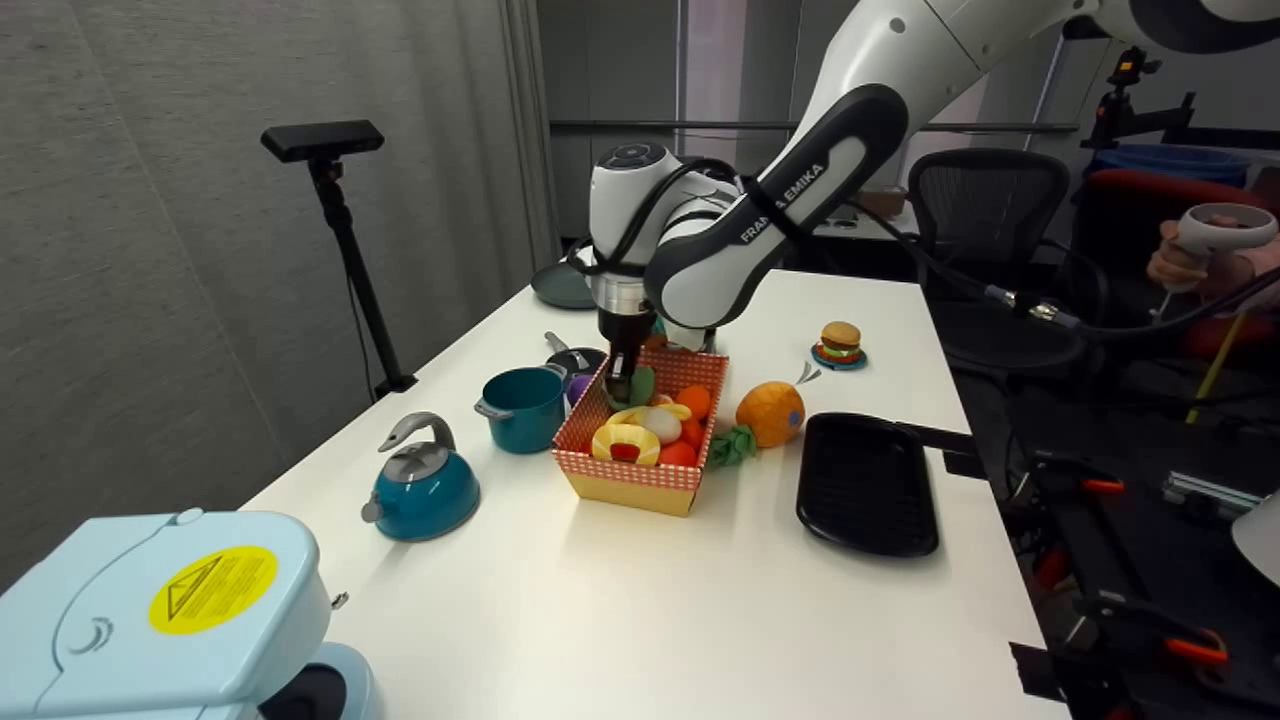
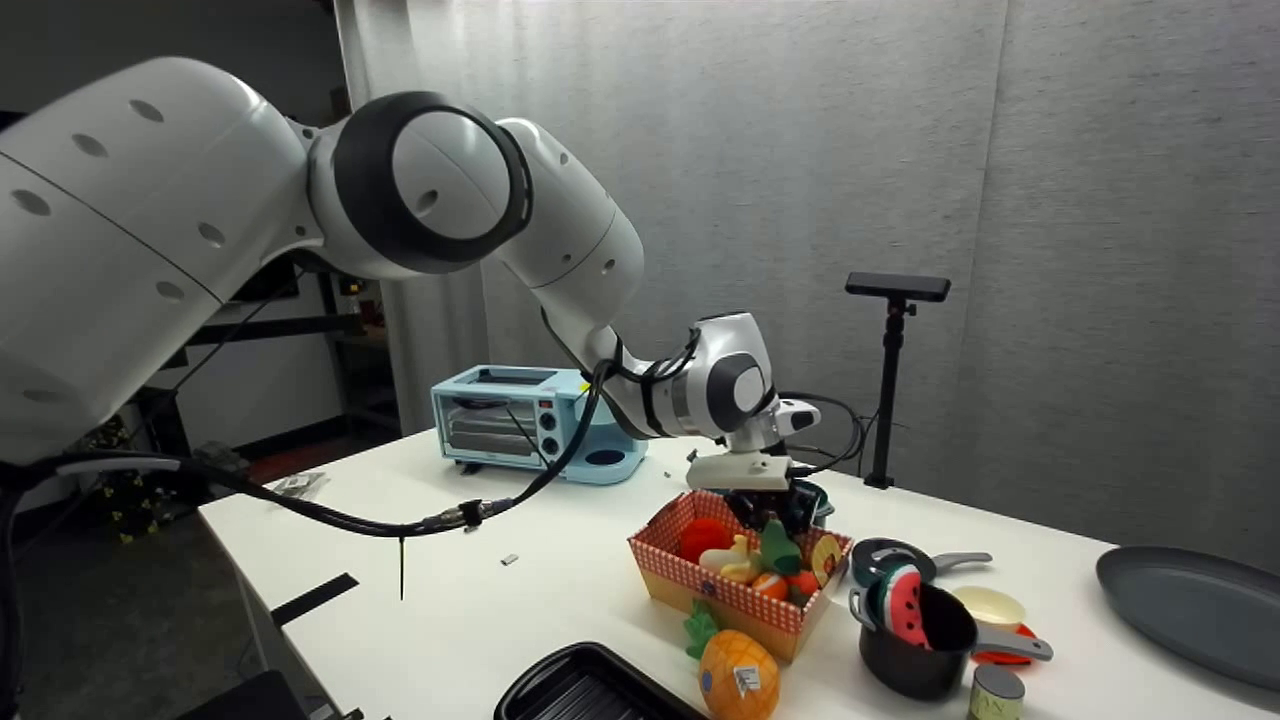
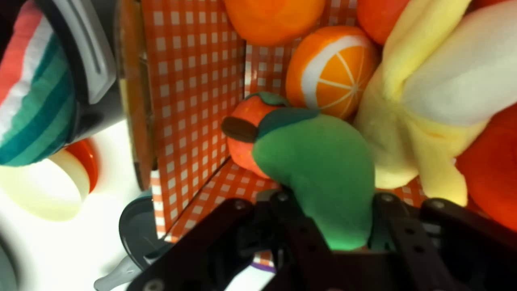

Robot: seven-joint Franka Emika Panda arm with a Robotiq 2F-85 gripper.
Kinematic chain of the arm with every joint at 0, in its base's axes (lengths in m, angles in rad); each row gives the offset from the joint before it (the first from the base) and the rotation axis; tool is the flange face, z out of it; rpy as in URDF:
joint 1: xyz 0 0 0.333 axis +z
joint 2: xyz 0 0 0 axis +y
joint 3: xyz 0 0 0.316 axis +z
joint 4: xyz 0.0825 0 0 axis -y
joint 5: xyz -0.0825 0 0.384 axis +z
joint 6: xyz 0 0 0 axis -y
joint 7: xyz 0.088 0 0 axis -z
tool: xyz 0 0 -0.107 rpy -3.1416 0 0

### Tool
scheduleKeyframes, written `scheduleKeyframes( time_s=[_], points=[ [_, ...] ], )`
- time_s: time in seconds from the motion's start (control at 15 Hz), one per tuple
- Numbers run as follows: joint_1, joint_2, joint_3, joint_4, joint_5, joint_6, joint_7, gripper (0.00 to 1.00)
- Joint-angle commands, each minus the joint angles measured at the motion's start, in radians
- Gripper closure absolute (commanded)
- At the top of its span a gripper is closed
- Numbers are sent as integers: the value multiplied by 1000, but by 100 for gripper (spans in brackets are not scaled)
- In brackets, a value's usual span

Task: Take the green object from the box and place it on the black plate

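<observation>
The green object (image 3: 323, 161) is a soft green toy with a teal cap and brown stem. It lies in the red-checked box (image 1: 625, 490) among other toys, and also shows in both exterior views (image 1: 643, 383) (image 2: 778, 548). My gripper (image 3: 334, 202) reaches down into the box, one finger on each side of the green object. Both fingers press against its sides; the fingertips are hidden. In an exterior view the gripper (image 1: 622, 372) is at the box's far end. The black plate (image 1: 868, 485), a ridged rectangular tray, lies beside the box and partly shows in an exterior view (image 2: 590, 690).
The box also holds an orange (image 3: 335, 72), a strawberry (image 3: 244, 137) and a banana (image 3: 404, 141). A pineapple toy (image 1: 770, 414) stands between box and tray. A teal pot (image 1: 524, 410), kettle (image 1: 425, 495), black pot (image 2: 915, 660) and dark grey plate (image 2: 1190, 610) stand nearby.
</observation>
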Motion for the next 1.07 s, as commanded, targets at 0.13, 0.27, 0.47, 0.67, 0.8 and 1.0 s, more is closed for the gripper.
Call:
scheduleKeyframes(
  time_s=[0.13,0.27,0.47,0.67,0.8,1.0],
  points=[
    [15,-157,-8,-139,8,-21,7,97],
    [14,-218,-4,-193,9,-23,4,94],
    [11,-313,3,-281,10,-36,0,94],
    [15,-407,4,-389,-3,-49,3,94],
    [12,-467,2,-457,-11,-67,0,94],
    [10,-548,-2,-564,-24,-87,8,94]
  ],
)
